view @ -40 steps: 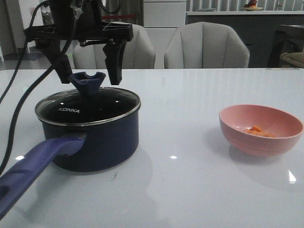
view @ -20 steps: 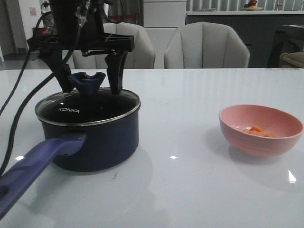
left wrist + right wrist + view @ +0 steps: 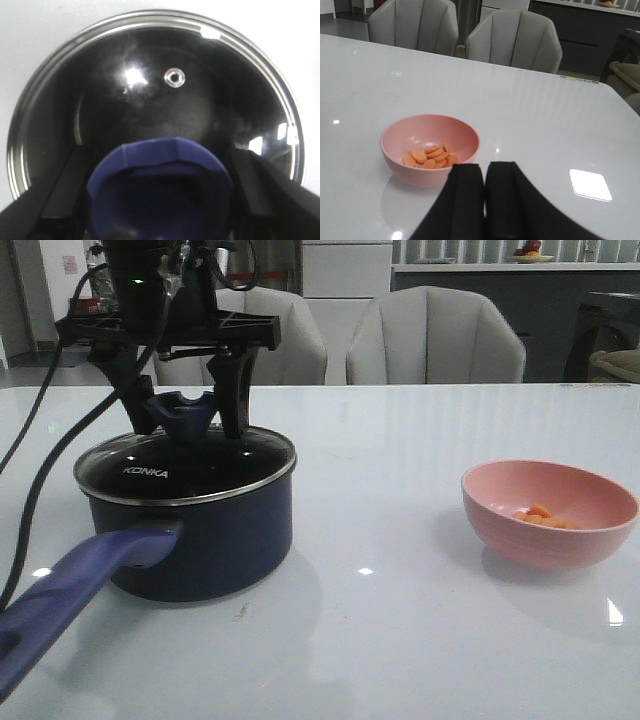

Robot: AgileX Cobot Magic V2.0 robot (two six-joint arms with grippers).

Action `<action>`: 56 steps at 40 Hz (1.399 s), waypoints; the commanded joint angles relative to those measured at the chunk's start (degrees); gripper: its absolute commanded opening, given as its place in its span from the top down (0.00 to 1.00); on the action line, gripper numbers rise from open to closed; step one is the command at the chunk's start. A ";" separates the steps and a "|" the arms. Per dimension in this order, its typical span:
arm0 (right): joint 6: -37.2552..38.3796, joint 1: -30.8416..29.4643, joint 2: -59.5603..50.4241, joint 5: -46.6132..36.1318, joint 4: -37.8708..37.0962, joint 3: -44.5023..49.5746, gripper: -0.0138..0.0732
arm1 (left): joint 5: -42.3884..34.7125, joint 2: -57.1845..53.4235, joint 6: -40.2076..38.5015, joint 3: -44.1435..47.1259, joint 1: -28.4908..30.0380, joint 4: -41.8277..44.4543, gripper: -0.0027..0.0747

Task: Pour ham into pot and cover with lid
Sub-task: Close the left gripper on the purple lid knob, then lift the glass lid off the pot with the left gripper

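Observation:
The dark navy pot [image 3: 205, 540] stands at the table's left, its lavender handle [image 3: 70, 590] pointing toward the front. The glass lid [image 3: 190, 468] [image 3: 175, 90] sits on the pot, lettered "KONKA". My left gripper [image 3: 186, 428] [image 3: 157, 155] is open, its fingers low on either side of the blue knob [image 3: 185, 408] [image 3: 160, 185] with a slim gap on each side. The ham [image 3: 540, 512] [image 3: 432, 156] lies as orange pieces in the pink bowl [image 3: 510, 530] [image 3: 405, 132] at the right. My right gripper [image 3: 484, 167] is shut on nothing, away from the bowl and above the table.
Two grey chairs [image 3: 435, 335] stand behind the table's far edge. Black cables [image 3: 45, 440] hang from the left arm beside the pot. White tabletop [image 3: 390, 540] lies between the pot and the bowl.
My left gripper has come down around the lid's knob, and its fingers have drawn closer to it. The pot, lid and bowl have not moved.

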 commanded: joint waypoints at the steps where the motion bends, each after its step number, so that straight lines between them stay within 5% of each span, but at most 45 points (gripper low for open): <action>1: -0.21 -0.02 -1.14 -4.35 -0.73 -0.29 0.65 | -0.75 -2.82 -0.63 -1.83 0.03 0.35 0.66; 5: -0.21 -0.02 -1.14 -4.35 -0.73 -0.29 0.65 | -0.75 -2.82 -0.63 -1.83 0.03 0.35 0.73; 35: -0.21 -0.02 -1.14 -4.35 -0.73 -0.29 0.65 | 3.63 -2.92 1.48 -10.50 1.23 1.01 0.73; 56: -0.21 -0.02 -1.14 -4.35 -0.73 -0.29 0.65 | 4.96 -7.64 4.84 -8.29 15.42 4.39 0.74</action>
